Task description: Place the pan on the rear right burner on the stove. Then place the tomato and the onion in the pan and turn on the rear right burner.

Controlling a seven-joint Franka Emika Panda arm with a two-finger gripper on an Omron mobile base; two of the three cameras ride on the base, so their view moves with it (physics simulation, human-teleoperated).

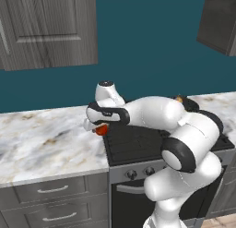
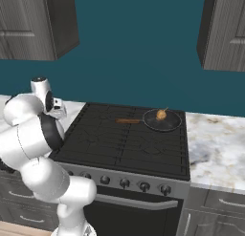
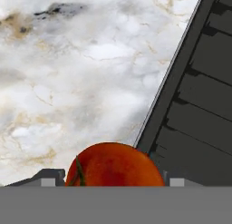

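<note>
My gripper [image 1: 100, 130] hangs low over the seam between the marble counter and the stove's [image 1: 133, 144] left edge, shut on the red tomato [image 1: 102, 129]. In the hand view the tomato [image 3: 115, 166] fills the gap between the two fingertips [image 3: 52, 177], stem spot to the left. The black pan [image 2: 162, 121] rests on the rear right burner [image 2: 178, 130], its brown handle [image 2: 128, 121] pointing left. The tan onion [image 2: 161, 115] lies inside the pan. From the left base view the onion [image 1: 179, 99] peeks out behind my arm.
Marble counter [image 1: 46, 144] spreads left of the stove, and another stretch [image 2: 215, 149] lies to its right. A row of knobs [image 2: 124, 183] lines the stove front. Dark wall cabinets [image 1: 46, 28] hang above. My own arm blocks much of the stove in the left base view.
</note>
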